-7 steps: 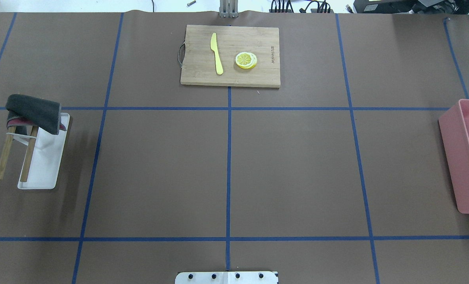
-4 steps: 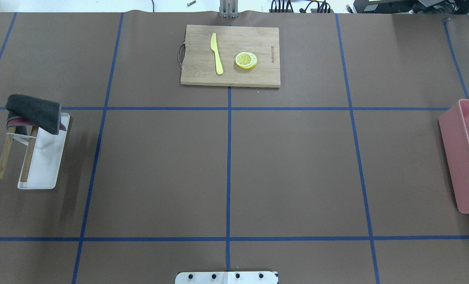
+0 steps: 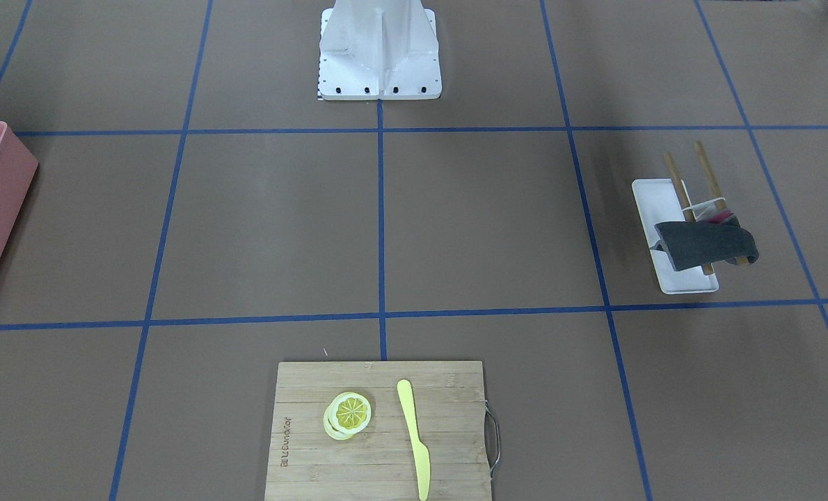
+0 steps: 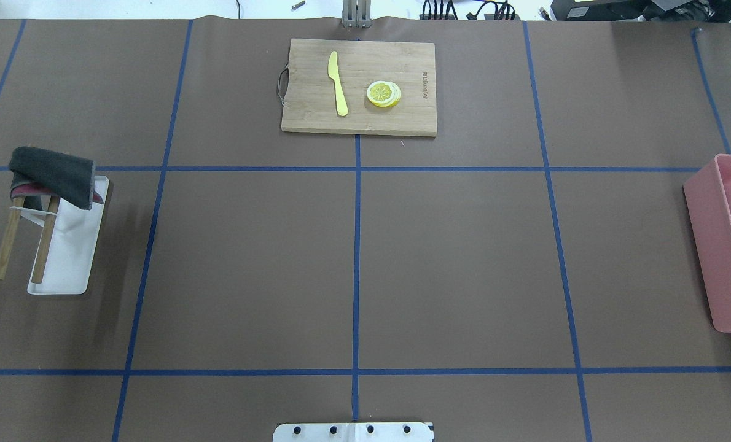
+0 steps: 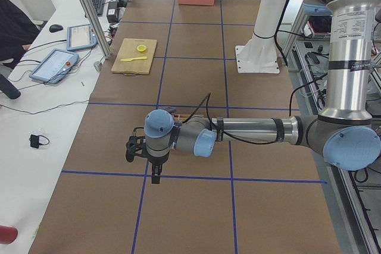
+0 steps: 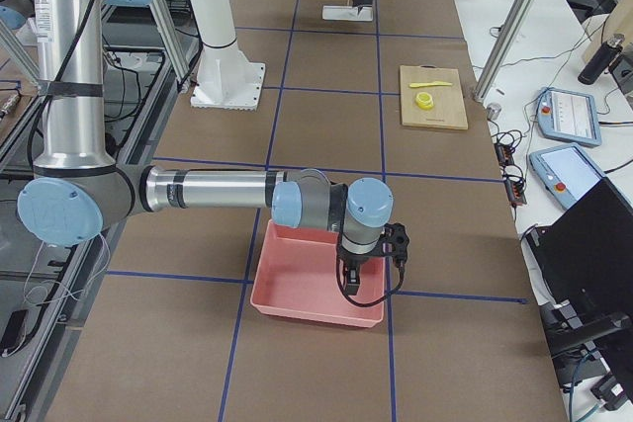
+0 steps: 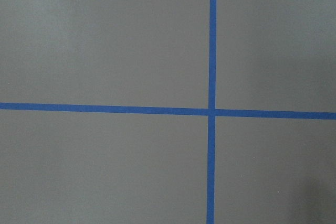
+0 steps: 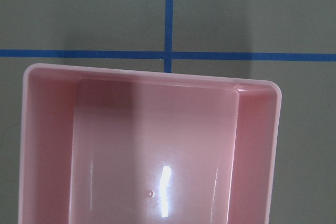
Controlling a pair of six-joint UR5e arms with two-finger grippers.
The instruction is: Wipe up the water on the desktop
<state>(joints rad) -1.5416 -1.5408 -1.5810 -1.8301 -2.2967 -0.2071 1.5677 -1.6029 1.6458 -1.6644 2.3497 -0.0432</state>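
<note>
Desktop (image 4: 451, 264) unchanged since a second ago — cloth (image 4: 52, 175) untouched, wiping unstarted — whether left gripper (image 5: 155, 173) or right gripper (image 6: 351, 282) is open, I cannot tell.

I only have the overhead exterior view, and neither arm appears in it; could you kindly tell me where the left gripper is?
Observer: In the exterior left view, the left gripper hangs above the desktop, close to a crossing of its blue tape lines, holding nothing.
Operator: Thank you. And where is the right gripper, please?
Observer: In the exterior right view, the right gripper hangs over the pink bin, above its interior and not touching it. I cannot tell whether either gripper is open or shut.
</note>
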